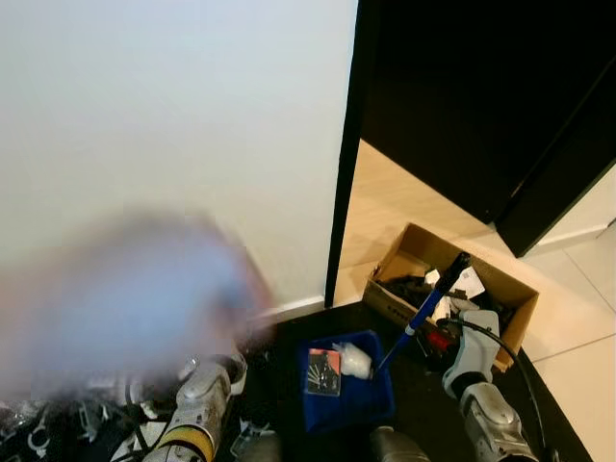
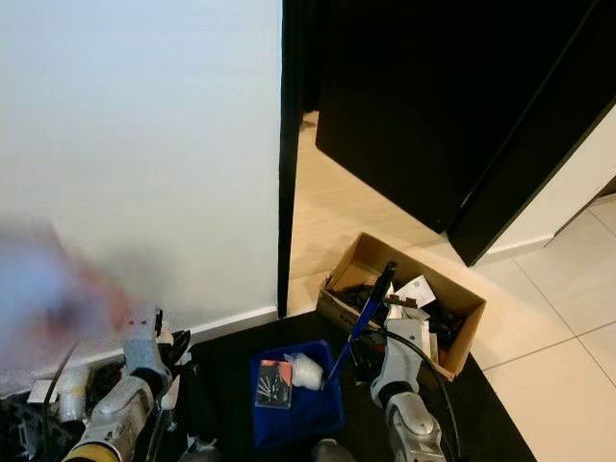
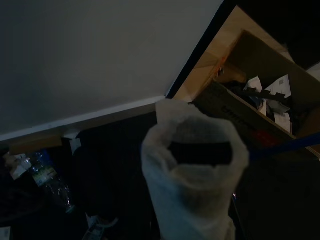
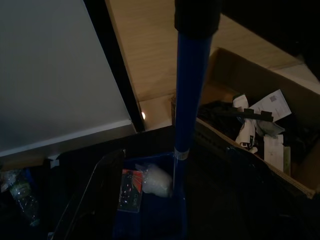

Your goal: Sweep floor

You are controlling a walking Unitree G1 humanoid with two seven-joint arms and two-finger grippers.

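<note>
1. The right gripper (image 2: 371, 339) is low on the robot's right side, and its fingers are closed around the blue handle (image 4: 190, 90) of the dustpan (image 1: 348, 385).
2. The handle has a black grip at its upper end and leans up toward the cardboard box (image 2: 399, 300).
3. The blue dustpan rests on a dark floor mat (image 2: 231, 385), just before the robot's feet, near the foot of the white wall (image 2: 135, 144).
4. Inside the pan lie a small flat packet with red print (image 4: 131, 187) and a crumpled white lump (image 4: 156, 180), side by side.
5. The open cardboard box stands just beside the pan on the right, at the border of the wooden floor (image 1: 395, 207); it holds dark things and white papers.
6. The left gripper (image 3: 195, 165) is low on the left side. It is wrapped in whitish plastic, so I cannot tell how far the fingers are apart.
7. A plastic bottle (image 3: 47, 177) lies on the floor by the wall, on the left.
8. A dark door (image 2: 433, 106) stands open above the box.
</note>
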